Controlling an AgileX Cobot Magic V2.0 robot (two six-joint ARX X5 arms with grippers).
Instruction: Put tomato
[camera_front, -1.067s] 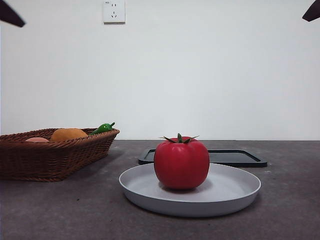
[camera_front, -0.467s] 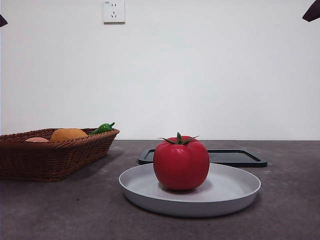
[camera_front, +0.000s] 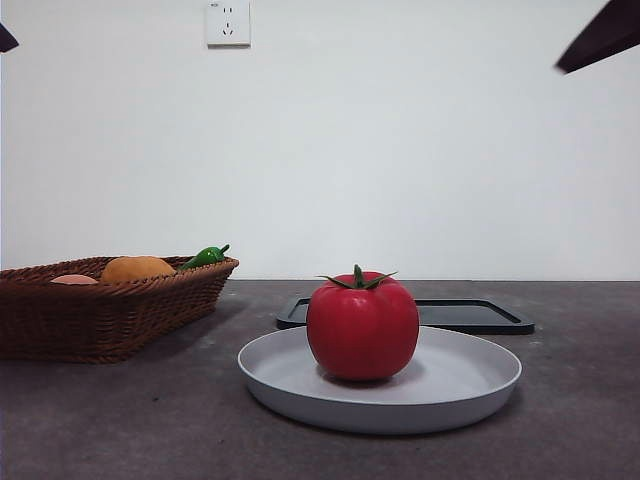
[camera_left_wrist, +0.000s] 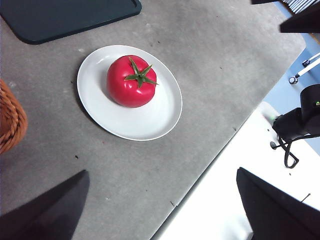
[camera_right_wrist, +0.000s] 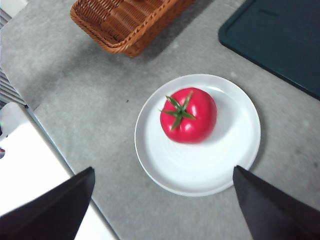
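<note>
The glossy red tomato (camera_front: 362, 326) with its green calyx stands upright on a white round plate (camera_front: 470, 385) in the middle of the table. The left wrist view shows the tomato (camera_left_wrist: 131, 81) on the plate (camera_left_wrist: 155, 117) from high up, with my left gripper (camera_left_wrist: 162, 205) open and well clear of it. In the right wrist view the tomato (camera_right_wrist: 188, 115) sits on the plate (camera_right_wrist: 230, 160), and my right gripper (camera_right_wrist: 165, 200) hangs open above the plate's near rim. Neither gripper holds anything. A dark arm tip (camera_front: 600, 38) shows at the front view's top right corner.
A brown wicker basket (camera_front: 100, 315) at the left holds an orange round fruit (camera_front: 138, 268) and a small green pepper (camera_front: 205, 257). A dark flat tray (camera_front: 470, 315) lies behind the plate. The table edge (camera_left_wrist: 210, 170) runs near the left gripper.
The dark arm tip at the top right corner has come further into the front view. The tip at the top left has shrunk. The tomato and plate have not moved.
</note>
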